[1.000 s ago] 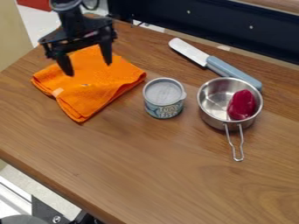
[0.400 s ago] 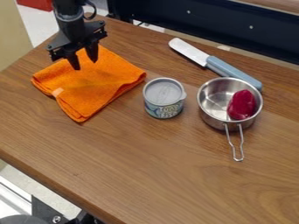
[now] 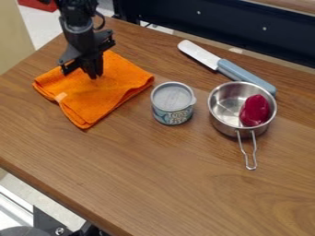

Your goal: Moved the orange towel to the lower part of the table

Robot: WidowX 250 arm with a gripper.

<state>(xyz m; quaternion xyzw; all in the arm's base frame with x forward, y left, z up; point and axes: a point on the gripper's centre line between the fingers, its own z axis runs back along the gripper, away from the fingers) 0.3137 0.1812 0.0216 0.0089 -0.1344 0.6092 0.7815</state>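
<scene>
"While the folded orange cloth towel [image 3: 98, 99] lies left of the round metal can [image 3: 173, 113], which step?"

"Grasping, probably: black two-finger gripper [image 3: 94, 75] closed, hold unclear; next, confirm grip, draw towel below the can."

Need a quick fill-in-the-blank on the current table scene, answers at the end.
The gripper is down at the orange ____. The can stands between it and the metal ____. The handle of the knife is ____ in colour. The can's lid faces ____.

Missing words: towel; saucepan; blue; up.
</scene>
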